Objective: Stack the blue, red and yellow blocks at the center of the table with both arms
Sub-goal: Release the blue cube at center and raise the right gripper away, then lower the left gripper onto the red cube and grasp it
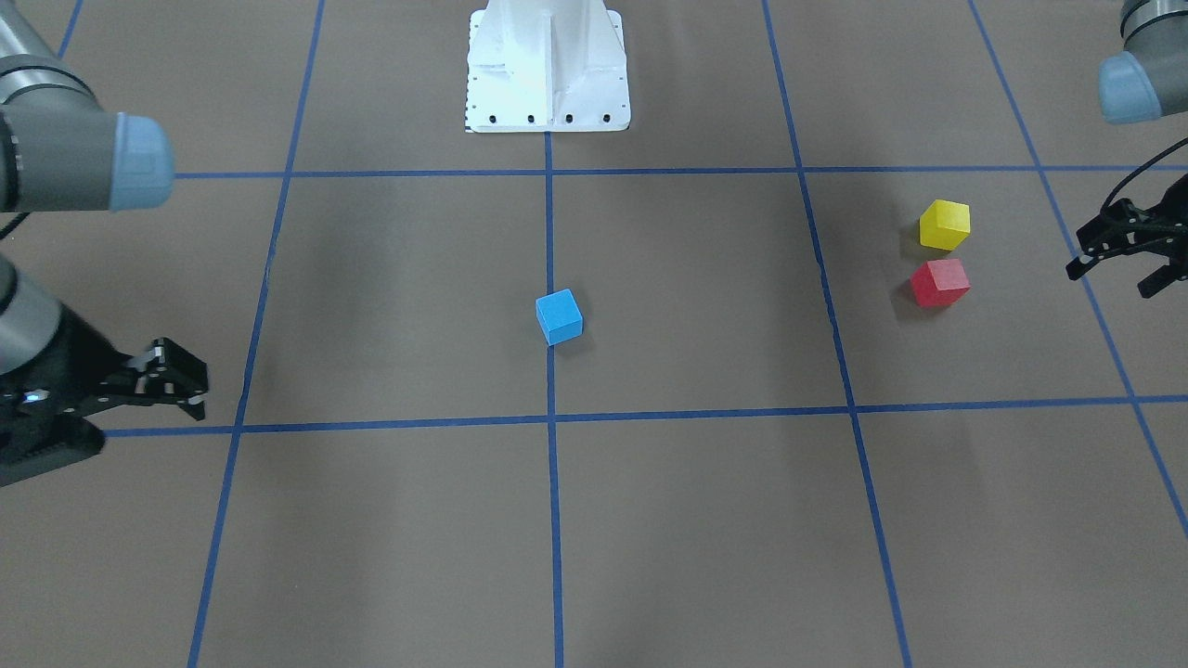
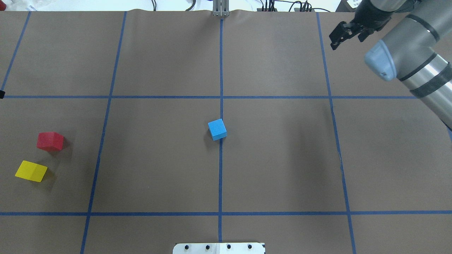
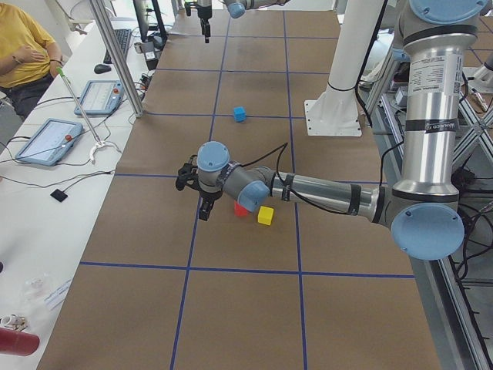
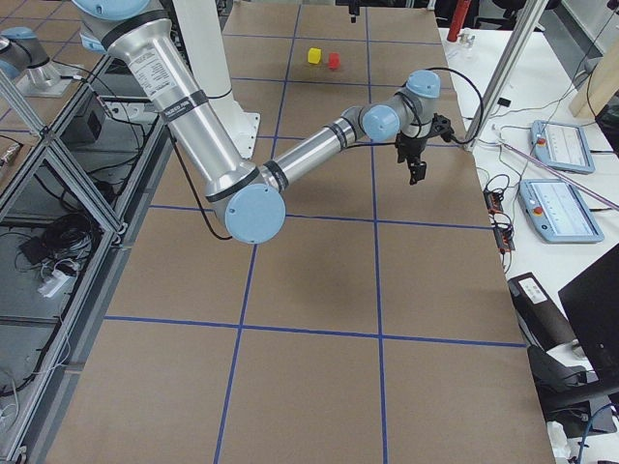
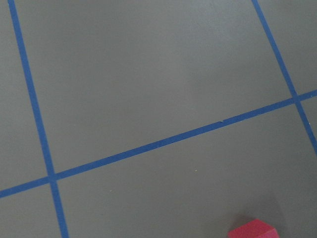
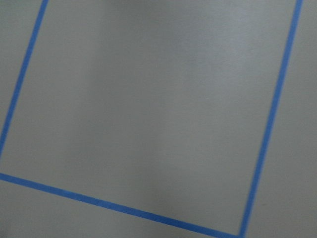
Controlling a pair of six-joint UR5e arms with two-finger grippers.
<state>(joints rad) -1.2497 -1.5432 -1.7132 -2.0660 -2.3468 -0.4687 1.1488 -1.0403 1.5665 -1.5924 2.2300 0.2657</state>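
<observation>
You have a desk (image 2: 282, 158) covered in flat brown, crossed by a grid of blue tape lines (image 2: 221, 70). The blue block (image 2: 217, 129) is a bright sky blue, lighter than the tape. Toward the desk's edge on the robot's left, the red block (image 2: 50, 141) is a plain matte red. The yellow block (image 2: 31, 171) is a clear lemon yellow. The left tool (image 1: 1114, 278) and the right tool (image 1: 198, 390) are both black. The right arm (image 2: 420, 63) is silver-grey with dark bands and a pale blue cap. At the robot's edge of the desk, the base plate (image 1: 548, 74) is white with a row of black dots.
</observation>
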